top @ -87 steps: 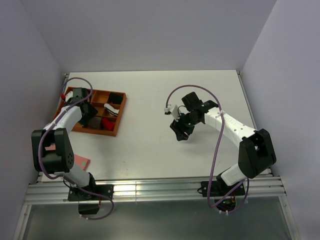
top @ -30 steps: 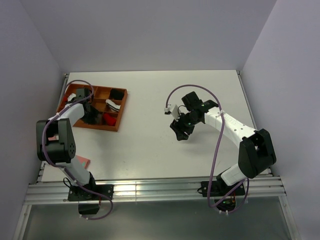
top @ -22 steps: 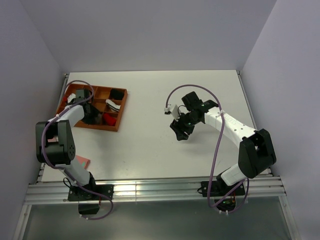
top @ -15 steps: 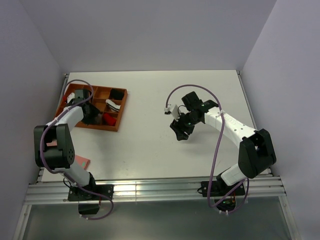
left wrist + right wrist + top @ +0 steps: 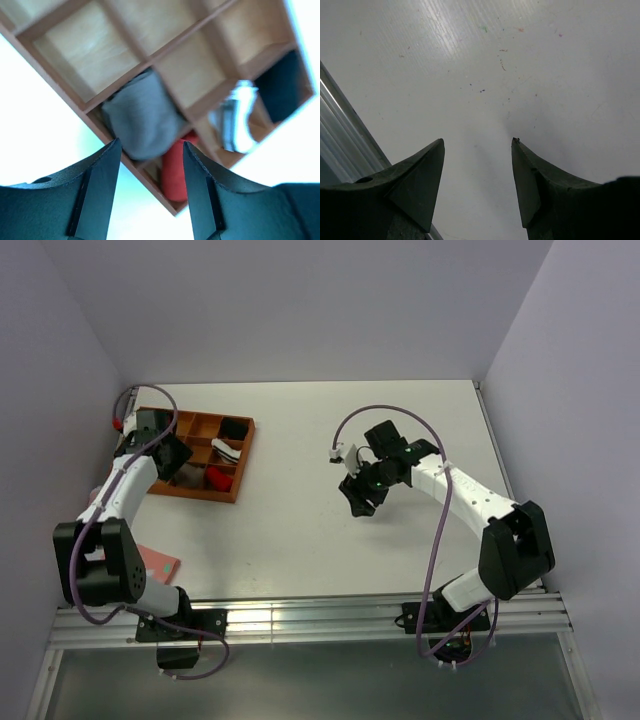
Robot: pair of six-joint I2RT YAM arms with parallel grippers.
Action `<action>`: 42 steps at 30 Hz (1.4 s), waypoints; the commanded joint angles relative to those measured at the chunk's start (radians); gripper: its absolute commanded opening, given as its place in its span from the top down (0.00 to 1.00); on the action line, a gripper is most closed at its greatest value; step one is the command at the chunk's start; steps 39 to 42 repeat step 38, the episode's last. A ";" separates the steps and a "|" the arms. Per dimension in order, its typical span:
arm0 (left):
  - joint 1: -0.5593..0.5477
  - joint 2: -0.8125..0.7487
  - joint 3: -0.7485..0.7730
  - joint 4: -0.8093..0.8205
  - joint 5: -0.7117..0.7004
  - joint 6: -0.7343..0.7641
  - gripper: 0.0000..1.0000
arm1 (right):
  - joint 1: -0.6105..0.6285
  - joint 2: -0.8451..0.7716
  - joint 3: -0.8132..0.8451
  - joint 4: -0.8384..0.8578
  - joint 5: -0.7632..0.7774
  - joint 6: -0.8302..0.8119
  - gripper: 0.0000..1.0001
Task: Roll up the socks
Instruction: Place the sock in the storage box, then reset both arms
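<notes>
Two arms are on my screen. At the far left, a flat pink piece lies at the near edge of the desk, partly tucked under the left arm. That arm reaches out over a wooden tray of open compartments near the desk's far left corner. Through its wrist camera I see the left tool released, both fingers spread with nothing between them, hanging above the tray and touching none of its contents. Framed between those fingers is a grey bundle in a compartment along the tray's near side. Just to its right, the red sock sits bunched up in the near-right corner compartment, pressed against the divider it shares with the grey bundle. Going back along that same right-hand column I see a white item and then a black item, both too blurred to name. Well to the right, over bare desk, the right tool is also released, jaws wide, grasping nothing.
</notes>
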 commanded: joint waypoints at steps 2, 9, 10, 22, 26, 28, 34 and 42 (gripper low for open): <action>-0.032 -0.114 0.084 -0.015 0.040 0.056 0.43 | -0.009 -0.082 0.059 0.062 0.011 0.062 0.36; -0.252 -0.236 0.104 0.077 0.068 0.081 0.42 | -0.061 -0.160 0.082 0.104 0.011 0.162 0.33; -0.312 -0.247 0.101 0.124 0.076 0.086 0.42 | -0.070 -0.180 0.082 0.108 0.011 0.183 0.33; -0.788 -0.126 0.116 0.395 0.062 0.115 0.41 | -0.233 -0.304 0.060 0.182 0.003 0.323 0.16; -0.808 -0.117 0.092 0.447 0.094 0.110 0.42 | -0.256 -0.334 0.046 0.203 0.014 0.335 0.14; -0.823 -0.106 0.092 0.456 0.094 0.121 0.42 | -0.263 -0.351 0.037 0.214 0.008 0.343 0.14; -0.839 -0.092 0.099 0.444 0.091 0.122 0.42 | -0.266 -0.367 0.022 0.233 0.002 0.349 0.13; -0.842 -0.086 0.109 0.439 0.099 0.126 0.41 | -0.266 -0.380 0.008 0.253 -0.001 0.350 0.10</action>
